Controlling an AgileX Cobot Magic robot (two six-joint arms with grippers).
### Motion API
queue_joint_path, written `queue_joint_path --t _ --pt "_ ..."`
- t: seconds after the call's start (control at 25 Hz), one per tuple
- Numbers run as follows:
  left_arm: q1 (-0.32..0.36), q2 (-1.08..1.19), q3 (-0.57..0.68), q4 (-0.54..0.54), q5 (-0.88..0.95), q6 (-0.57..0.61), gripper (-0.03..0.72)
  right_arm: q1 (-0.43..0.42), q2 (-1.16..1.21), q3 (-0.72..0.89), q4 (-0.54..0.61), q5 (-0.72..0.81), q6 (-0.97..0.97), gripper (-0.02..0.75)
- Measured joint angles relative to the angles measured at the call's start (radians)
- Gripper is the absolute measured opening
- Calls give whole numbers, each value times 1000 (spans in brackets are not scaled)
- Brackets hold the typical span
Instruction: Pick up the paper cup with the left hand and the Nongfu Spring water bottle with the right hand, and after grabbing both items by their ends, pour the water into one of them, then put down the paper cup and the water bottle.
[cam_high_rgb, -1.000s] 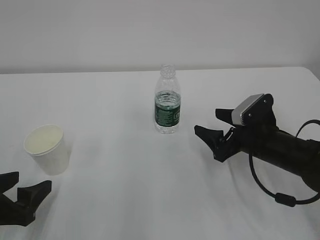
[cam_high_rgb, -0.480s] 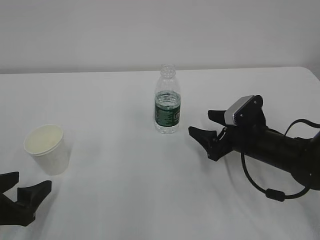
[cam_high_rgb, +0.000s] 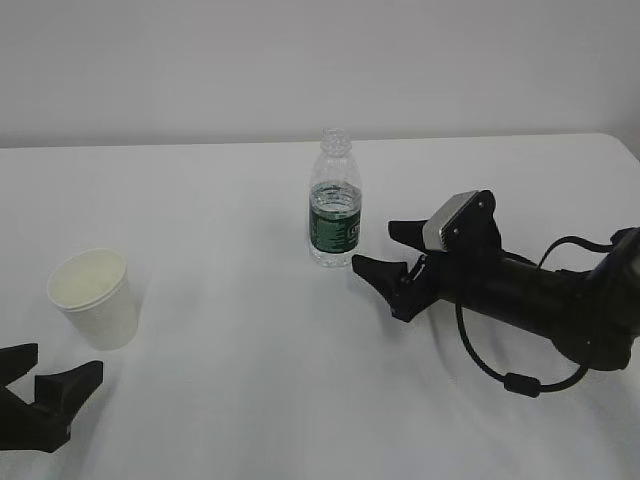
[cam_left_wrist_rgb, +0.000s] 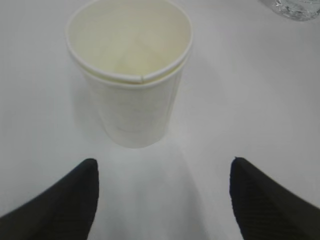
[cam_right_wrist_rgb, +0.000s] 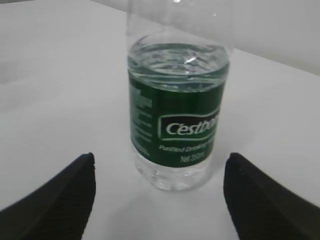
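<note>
The left hand (cam_high_rgb: 45, 388) sits low at the near left corner of the white table (cam_high_rgb: 220, 330), its two black fingers spread wide with nothing between them. In the left wrist view the same fingers (cam_left_wrist_rgb: 65, 200) frame the paper cup (cam_left_wrist_rgb: 131, 75) from the near side, well short of touching it. The paper cup (cam_high_rgb: 93, 298) stands upright just beyond that gripper, white outside and pale cream inside, and it looks dry and empty. Further right and farther back, near the middle of the table, the C'estbon water bottle (cam_high_rgb: 334, 200) stands upright with no cap on its threaded neck; the water (cam_right_wrist_rgb: 177, 60) reaches about to the top edge of the dark green label (cam_right_wrist_rgb: 175, 125), which carries white print. To the right of the bottle the right hand (cam_high_rgb: 383, 252) reaches in low from the right edge, a silver-grey plate (cam_high_rgb: 448, 220) on its wrist and a black cable (cam_high_rgb: 510, 375) looping beneath the arm. Its jaws are wide apart and empty, the fingertips close beside the bottle's base but not touching it; in the right wrist view the bottle stands centred between the two fingers (cam_right_wrist_rgb: 60, 200).
</note>
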Motion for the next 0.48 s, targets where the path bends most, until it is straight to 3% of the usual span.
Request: queue_joint_path --t 0.48 --pt "0 0 0 0 0 0 587 38 19 -43 53 0 5 607"
